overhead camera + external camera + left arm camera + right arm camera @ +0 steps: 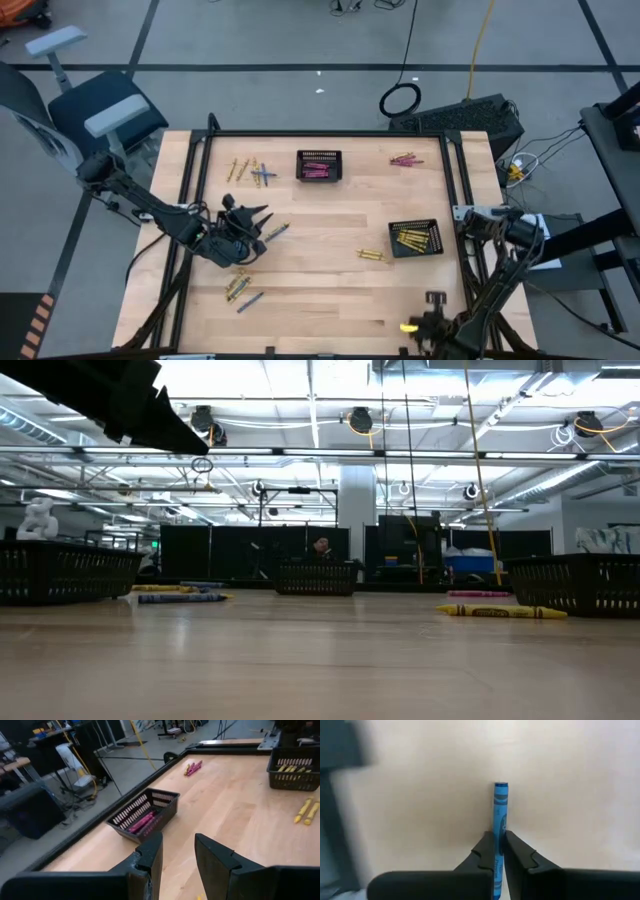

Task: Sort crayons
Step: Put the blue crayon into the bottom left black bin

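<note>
A blue crayon (500,815) sits pinched between the fingers of my right gripper (499,851), its far end sticking out past my fingertips over pale bare wood. That gripper (432,322) is down at the near edge of the table (330,290), close to the right corner. The other crayons lie scattered: a mixed gold and blue bunch (250,172) near the far left, some pink ones (405,158) loose near the far right, a gold pair (371,256) just beside the right basket, and a few gold and blue ones (240,292) toward the near left. One black basket (319,166) at the far middle holds pink crayons (142,821), and the other black basket (416,238) on the right holds gold ones. My left gripper (252,226) hovers above the left part of the table, near a blue crayon (275,232), and holds nothing; its fingers (152,855) stand a moderate gap apart, pointing toward the basket of pinks. From table height, a gold crayon (500,611) lies in front of the right basket (580,582).
</note>
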Robot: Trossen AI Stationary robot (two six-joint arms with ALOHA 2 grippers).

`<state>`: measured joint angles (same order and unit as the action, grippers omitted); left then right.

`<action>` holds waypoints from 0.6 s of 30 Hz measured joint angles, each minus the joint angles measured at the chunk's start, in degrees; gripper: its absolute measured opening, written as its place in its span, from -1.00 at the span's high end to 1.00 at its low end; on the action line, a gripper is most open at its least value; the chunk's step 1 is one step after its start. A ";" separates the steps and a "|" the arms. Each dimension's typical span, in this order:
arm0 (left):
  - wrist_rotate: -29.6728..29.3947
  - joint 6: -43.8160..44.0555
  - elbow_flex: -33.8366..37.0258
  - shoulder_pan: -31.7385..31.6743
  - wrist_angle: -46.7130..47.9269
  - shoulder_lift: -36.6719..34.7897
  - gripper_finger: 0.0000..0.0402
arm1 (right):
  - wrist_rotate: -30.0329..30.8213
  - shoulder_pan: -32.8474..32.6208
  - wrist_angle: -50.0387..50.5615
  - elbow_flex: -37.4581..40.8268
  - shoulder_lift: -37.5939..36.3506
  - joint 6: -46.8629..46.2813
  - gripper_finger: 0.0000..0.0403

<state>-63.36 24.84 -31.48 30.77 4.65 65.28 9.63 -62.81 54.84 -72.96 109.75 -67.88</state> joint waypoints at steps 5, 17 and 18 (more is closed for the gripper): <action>6.12 -2.81 -0.02 -3.15 -10.11 5.76 0.44 | 19.94 0.06 -4.77 11.34 -12.13 -4.39 1.00; 42.39 -39.32 -0.78 -12.07 -80.43 33.33 0.43 | 45.53 16.44 -62.70 40.18 -32.50 45.90 1.00; 44.01 -40.86 -1.17 -12.47 -83.03 34.38 0.43 | 42.96 18.19 -72.20 42.71 -32.62 51.32 1.00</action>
<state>-19.35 -16.02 -32.65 18.30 -78.38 99.66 52.59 -44.62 -17.36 -30.25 77.13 -16.56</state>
